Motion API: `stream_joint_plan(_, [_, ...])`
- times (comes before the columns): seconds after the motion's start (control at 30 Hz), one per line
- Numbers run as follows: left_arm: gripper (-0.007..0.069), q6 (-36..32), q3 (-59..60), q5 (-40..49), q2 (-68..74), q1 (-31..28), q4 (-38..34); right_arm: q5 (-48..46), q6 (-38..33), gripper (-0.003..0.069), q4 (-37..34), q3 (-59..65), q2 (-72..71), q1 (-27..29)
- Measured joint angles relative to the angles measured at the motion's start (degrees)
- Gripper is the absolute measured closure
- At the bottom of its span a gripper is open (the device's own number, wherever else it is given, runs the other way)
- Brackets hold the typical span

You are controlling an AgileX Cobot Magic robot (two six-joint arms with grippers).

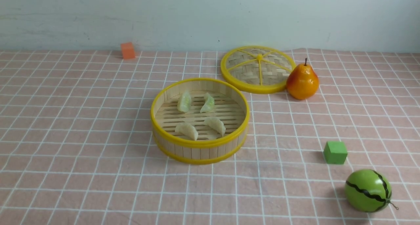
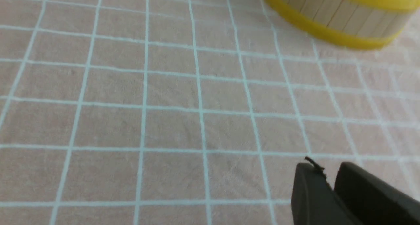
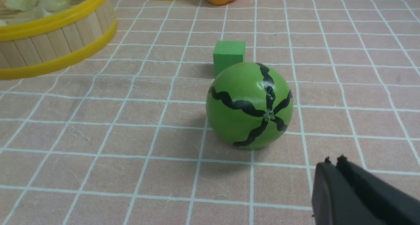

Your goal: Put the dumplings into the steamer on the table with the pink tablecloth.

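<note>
Item: four dumplings (image 1: pixel 200 115) in steamer (image 1: pixel 199 152), none left on bench; my jaws together, empty.

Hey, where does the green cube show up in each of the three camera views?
Front view: green cube at lower right, just beyond the toy watermelon.
Left wrist view: not in it.
Right wrist view: cube near top center, partly hidden behind the watermelon.
Shared landmark: the steamer.
</note>
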State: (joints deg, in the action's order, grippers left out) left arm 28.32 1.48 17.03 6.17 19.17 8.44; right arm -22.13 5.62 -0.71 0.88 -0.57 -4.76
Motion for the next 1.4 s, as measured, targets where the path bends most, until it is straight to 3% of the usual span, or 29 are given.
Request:
stream_joint_plan(0.13, [0.0515, -3.68, 0.18, -0.01, -6.36, -5.30, -6.80, 0.00, 0.00, 0.0629, 0.04, 0.00, 0.00, 0.00])
stream_joint_plan(0.23, [0.0519, -11.08, 0.18, 2.46, -6.75, -9.89, -11.75, -0.07, 0.00, 0.0624, 0.04, 0.00, 0.00, 0.00])
stream_joint_plan(0.4, [0.0592, -21.38, 0.18, 5.23, -6.75, -13.49, -13.95, -0.07, 0.00, 0.0617, 0.04, 0.00, 0.00, 0.00])
stream_joint_plan(0.53, [0.0638, -24.83, 0.18, 5.29, -6.75, -13.84, -14.06, -0.07, 0.00, 0.0617, 0.04, 0.00, 0.00, 0.00])
stream_joint_plan(1.4, [0.0638, -25.30, 0.18, 5.96, -6.75, -13.88, -15.56, -0.07, 0.00, 0.0587, 0.04, 0.00, 0.00, 0.00])
